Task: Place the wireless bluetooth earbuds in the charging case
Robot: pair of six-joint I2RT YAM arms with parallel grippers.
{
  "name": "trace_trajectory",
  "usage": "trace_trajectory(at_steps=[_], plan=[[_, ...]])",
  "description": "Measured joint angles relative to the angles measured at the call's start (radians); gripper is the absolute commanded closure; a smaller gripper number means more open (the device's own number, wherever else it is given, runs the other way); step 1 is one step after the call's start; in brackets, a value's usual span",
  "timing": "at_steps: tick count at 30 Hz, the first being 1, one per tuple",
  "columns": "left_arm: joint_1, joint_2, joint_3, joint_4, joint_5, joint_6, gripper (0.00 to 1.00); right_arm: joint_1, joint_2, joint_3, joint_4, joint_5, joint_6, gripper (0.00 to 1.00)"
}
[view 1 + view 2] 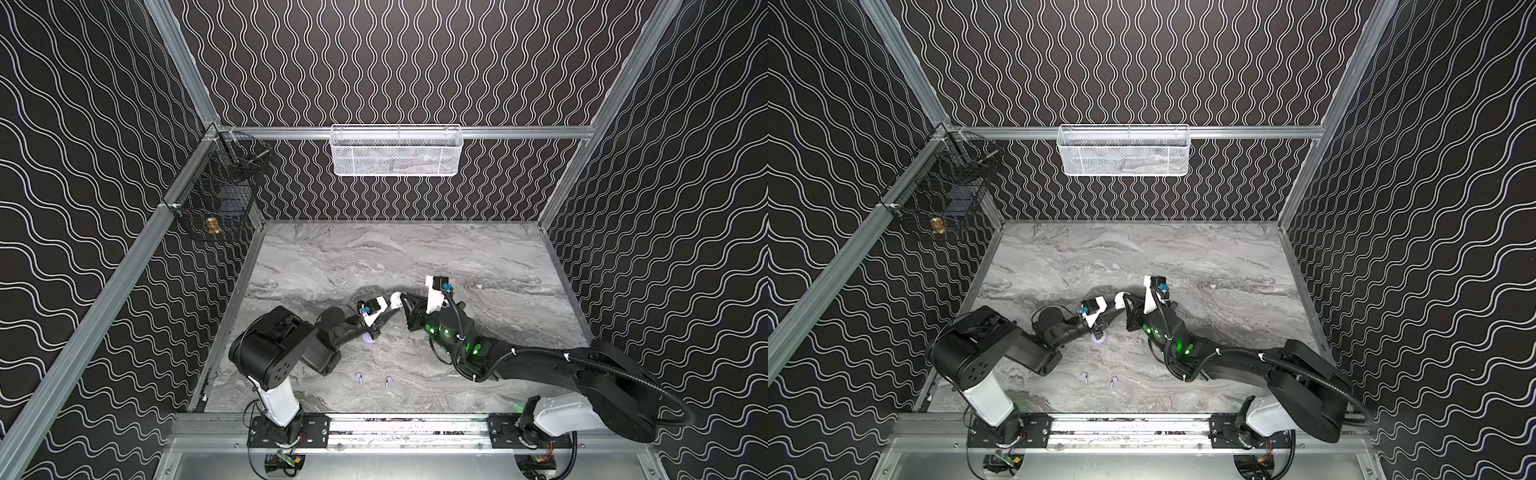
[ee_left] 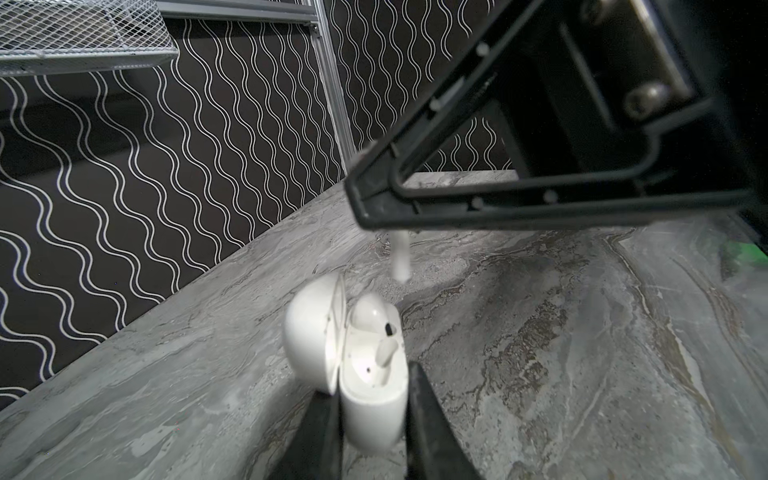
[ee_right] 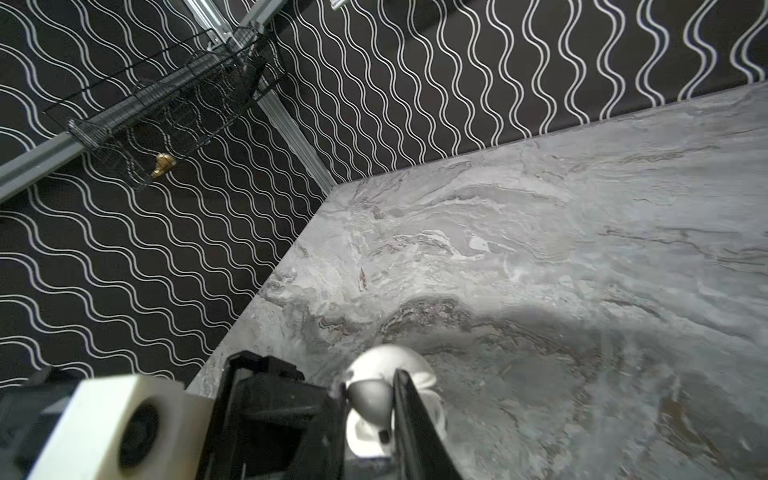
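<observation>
The white charging case stands open with its lid tipped back, and my left gripper is shut on its body. One white earbud sits in the case. My right gripper is shut on another white earbud, whose stem hangs just above the case. In both top views the two grippers meet over the case at mid-table. Two pale earbuds lie loose near the front edge.
A lavender round case lies on the marble table, partly under my left arm. A white mesh basket hangs on the back wall. A black wire basket hangs in the left corner.
</observation>
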Motion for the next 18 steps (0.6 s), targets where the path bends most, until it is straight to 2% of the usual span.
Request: trace_trajectory(at_steps=[8, 18], plan=[[0.009, 0.000, 0.001, 0.000, 0.003, -0.005, 0.82, 0.000, 0.051, 0.009, 0.086, -0.039, -0.003, 0.78], [0.019, 0.000, 0.006, 0.000, 0.003, -0.026, 0.82, 0.000, 0.069, 0.008, 0.097, -0.039, -0.003, 0.79]])
